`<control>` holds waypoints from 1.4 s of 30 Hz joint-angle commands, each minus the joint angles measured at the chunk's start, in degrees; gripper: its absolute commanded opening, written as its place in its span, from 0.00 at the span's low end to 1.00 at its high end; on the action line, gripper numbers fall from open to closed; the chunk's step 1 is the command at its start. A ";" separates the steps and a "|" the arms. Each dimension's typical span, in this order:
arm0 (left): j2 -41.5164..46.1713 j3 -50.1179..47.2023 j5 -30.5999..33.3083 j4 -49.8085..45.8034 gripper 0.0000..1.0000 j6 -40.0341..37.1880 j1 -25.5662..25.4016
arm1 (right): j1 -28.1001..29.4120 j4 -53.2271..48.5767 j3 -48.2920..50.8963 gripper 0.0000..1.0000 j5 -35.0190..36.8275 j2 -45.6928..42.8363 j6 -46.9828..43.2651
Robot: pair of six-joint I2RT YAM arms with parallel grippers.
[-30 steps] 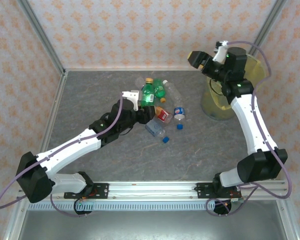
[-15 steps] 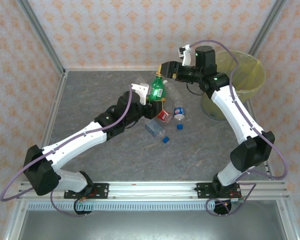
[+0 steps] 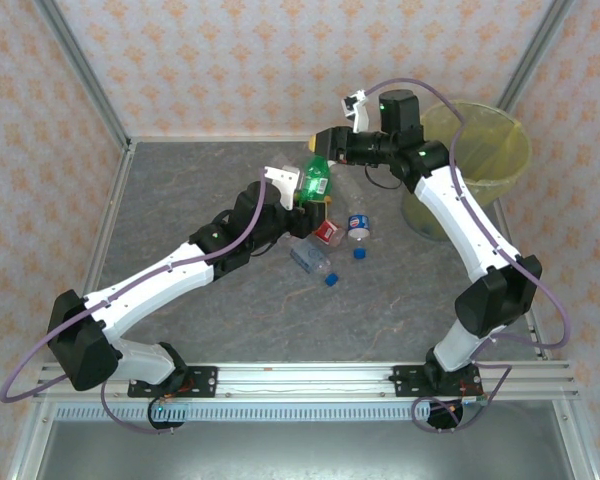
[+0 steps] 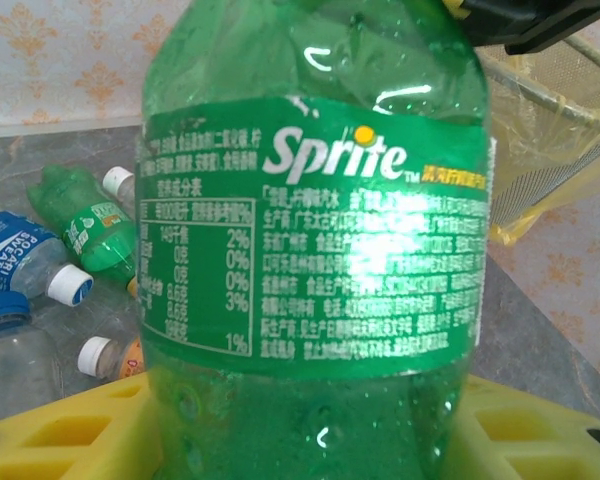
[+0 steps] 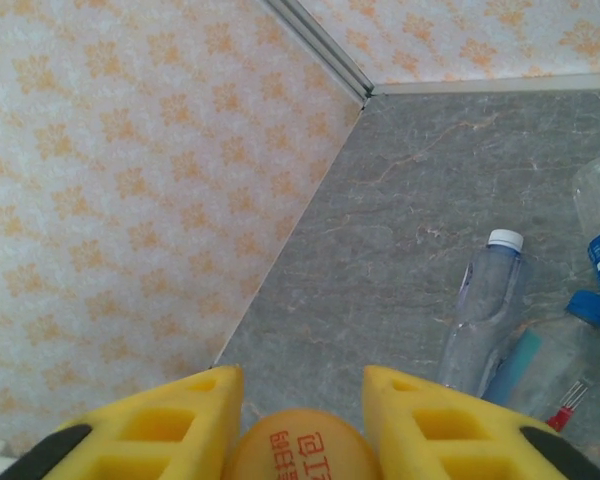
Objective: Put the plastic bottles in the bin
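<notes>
Where the left arm reaches in from the near-left corner, the left gripper is clamped on the green Sprite bottle. Left wrist view: yellow fingers press on the bottle's lower body from both sides. The bottle is roughly upright, with its label facing the camera. Seen from overhead, the bottle is held up over the grey table, above the left side of a heap of bottles.

At the bottle's top, the right gripper comes in from the right. Its jaws are closing on the orange cap, and the right wrist view shows a yellow finger on each side of it. Both claws are at the same bottle, one low and one high.

Heap on the table, lying flat and close together:
- A red-labelled bottle.
- A clear bottle with a blue label just to its right.
- A clear bottle ending in a blue cap nearest the arms.

The left wrist view shows a second green bottle and a Pocari Sweat bottle behind the held one, to its left. In the right wrist view a clear white-capped bottle lies beside a blue-capped one.

The bin stands at the far right with its yellow liner folded over the rim, well apart from the heap. The right forearm crosses in front of it. What it contains cannot be told.
</notes>
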State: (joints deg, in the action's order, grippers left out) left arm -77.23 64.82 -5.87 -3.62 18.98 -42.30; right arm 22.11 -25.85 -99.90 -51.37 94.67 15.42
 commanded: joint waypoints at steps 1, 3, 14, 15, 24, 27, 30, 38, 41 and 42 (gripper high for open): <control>-0.09 1.51 -0.57 0.55 0.46 -0.04 -0.33 | 0.26 -0.96 -1.86 0.24 -1.30 0.10 -0.35; 0.08 1.46 -0.16 0.41 0.48 0.04 -0.41 | 0.24 -0.72 -1.91 0.24 -0.61 -0.18 -0.16; 4.19 -0.79 4.47 1.61 0.94 1.04 -0.35 | -5.49 3.23 -2.40 0.22 4.52 -4.06 4.57; 4.69 -1.11 5.04 1.77 0.99 1.23 -0.32 | -6.86 3.62 -2.46 0.21 5.17 -4.64 5.32; 7.91 -3.96 8.22 3.61 0.99 1.83 -0.06 | -20.68 6.48 0.11 0.21 16.42 -10.94 11.43; 8.46 -4.87 8.17 4.05 0.99 2.37 0.12 | -24.37 6.56 1.19 0.21 22.21 -12.97 11.89; 8.92 -5.87 8.08 4.56 0.99 2.84 0.21 | -26.66 5.47 1.68 0.22 31.50 -14.95 11.01; 10.30 -8.01 8.37 5.74 0.99 3.65 0.38 | -28.61 7.64 6.18 0.22 51.37 -20.12 9.60; 10.83 -8.97 8.32 6.21 0.99 3.94 0.48 | -28.61 7.55 7.47 0.22 57.35 -20.96 7.15; 10.92 -9.19 8.33 6.32 0.99 4.03 0.59 | -28.57 7.33 7.81 0.22 59.33 -21.08 6.12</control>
State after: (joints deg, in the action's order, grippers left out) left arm -67.92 56.69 1.02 0.03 22.06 -42.24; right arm -6.44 -20.82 -93.12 -2.04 75.16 24.58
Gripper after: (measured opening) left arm 0.990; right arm 0.272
